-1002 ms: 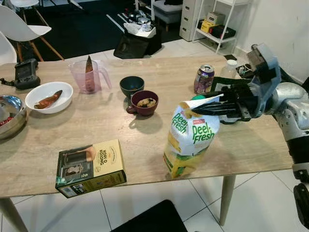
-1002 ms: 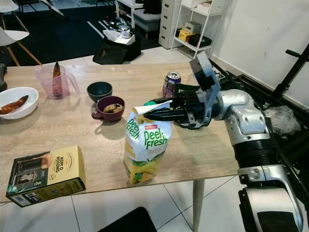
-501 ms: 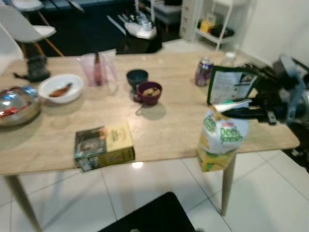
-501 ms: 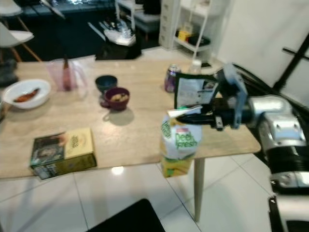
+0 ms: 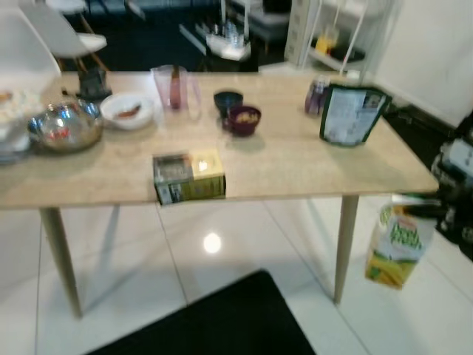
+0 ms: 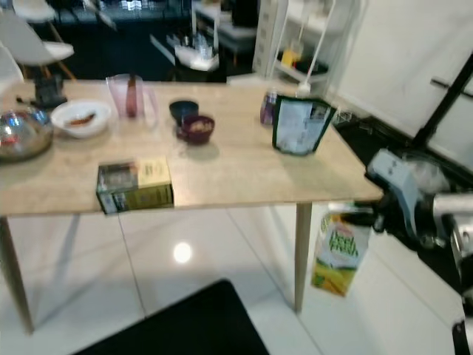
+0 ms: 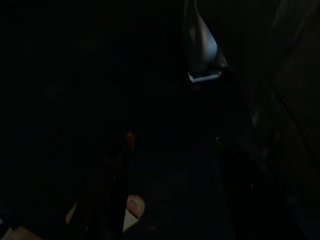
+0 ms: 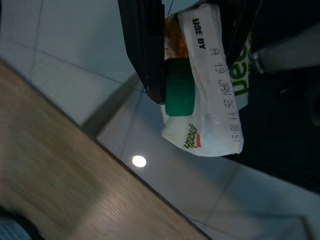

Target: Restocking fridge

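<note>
- Right gripper (image 8: 192, 45) pinches the top fold of one juice carton (image 6: 338, 252), hanging it above the white floor (image 6: 185, 296) beside the table (image 6: 236, 174).
- One carton: white and yellow, green cap (image 8: 179, 93), a use-by date printed on top.
- Table holds one box (image 6: 135, 186), one pouch (image 6: 299, 126), three bowls.
</note>
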Robot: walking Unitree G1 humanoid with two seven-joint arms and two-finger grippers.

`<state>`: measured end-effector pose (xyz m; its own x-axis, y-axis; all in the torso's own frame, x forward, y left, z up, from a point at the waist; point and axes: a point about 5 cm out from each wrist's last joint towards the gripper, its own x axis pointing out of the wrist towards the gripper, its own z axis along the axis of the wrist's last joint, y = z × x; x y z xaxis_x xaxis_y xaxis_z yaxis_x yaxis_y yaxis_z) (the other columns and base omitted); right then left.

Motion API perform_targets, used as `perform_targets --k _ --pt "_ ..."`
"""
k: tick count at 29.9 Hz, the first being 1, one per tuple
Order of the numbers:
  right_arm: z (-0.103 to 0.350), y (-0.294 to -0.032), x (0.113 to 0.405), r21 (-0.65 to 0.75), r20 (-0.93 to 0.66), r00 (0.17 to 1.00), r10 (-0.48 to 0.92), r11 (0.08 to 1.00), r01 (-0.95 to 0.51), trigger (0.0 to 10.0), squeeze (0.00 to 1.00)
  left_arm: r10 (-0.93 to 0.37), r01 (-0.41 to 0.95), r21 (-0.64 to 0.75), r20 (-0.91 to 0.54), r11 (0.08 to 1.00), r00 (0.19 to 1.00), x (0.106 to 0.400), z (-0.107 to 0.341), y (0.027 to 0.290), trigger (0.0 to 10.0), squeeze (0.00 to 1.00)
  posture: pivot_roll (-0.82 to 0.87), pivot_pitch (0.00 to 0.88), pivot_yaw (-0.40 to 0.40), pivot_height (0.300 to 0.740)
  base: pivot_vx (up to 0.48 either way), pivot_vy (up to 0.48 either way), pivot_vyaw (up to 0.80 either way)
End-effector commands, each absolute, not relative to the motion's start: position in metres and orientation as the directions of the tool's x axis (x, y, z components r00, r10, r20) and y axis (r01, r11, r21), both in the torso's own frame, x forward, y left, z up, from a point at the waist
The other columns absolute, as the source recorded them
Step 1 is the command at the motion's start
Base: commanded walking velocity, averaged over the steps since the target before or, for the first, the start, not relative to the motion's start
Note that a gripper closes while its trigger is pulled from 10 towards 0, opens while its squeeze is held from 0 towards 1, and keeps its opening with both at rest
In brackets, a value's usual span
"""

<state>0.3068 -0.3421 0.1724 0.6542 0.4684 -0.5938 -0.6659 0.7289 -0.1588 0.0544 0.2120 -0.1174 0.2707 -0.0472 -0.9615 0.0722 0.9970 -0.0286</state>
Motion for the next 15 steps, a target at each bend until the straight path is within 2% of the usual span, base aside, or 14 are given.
perform_targets --k 1,2,6,8,14,15 --pt "0.160 -0.358 0.299 -0.200 -0.625 0.698 0.350 0.792 -0.577 10.0 0.00 -0.099 0.104 -0.065 -0.925 0.992 0.367 0.081 -0.114 0.199 10.0 0.00 -0.02 0.000 -0.072 0.740 0.000 0.000 0.00" --pt "0.146 -0.367 0.291 -0.197 -0.643 0.712 0.283 0.837 -0.511 10.0 0.00 -0.098 0.105 -0.064 -0.925 0.992 0.366 0.080 -0.114 0.199 10.0 0.00 -0.02 0.000 -0.070 0.740 0.000 0.000 0.00" --pt "0.121 -0.377 0.276 -0.191 -0.663 0.725 0.186 0.894 -0.404 10.0 0.00 -0.095 0.108 -0.060 -0.926 0.992 0.366 0.080 -0.114 0.201 10.0 0.00 -0.02 0.000 -0.068 0.740 0.000 0.000 0.00" --pt "0.093 -0.382 0.262 -0.204 -0.686 0.725 0.066 0.938 -0.279 10.0 0.00 -0.093 0.109 -0.056 -0.926 0.992 0.366 0.081 -0.114 0.201 10.0 0.00 -0.02 0.000 -0.066 0.740 0.000 0.000 0.00" --pt "0.035 -0.374 0.230 -0.183 -0.699 0.698 -0.157 0.982 0.037 10.0 0.00 -0.087 0.117 -0.047 -0.927 0.992 0.366 0.082 -0.113 0.203 10.0 0.00 -0.02 0.000 -0.056 0.740 0.000 0.000 0.00" --pt "0.035 -0.374 0.230 -0.183 -0.699 0.698 -0.157 0.982 0.037 10.0 0.00 -0.087 0.117 -0.047 -0.927 0.992 0.366 0.082 -0.113 0.203 10.0 0.00 -0.02 0.000 -0.056 0.740 0.000 0.000 0.00"
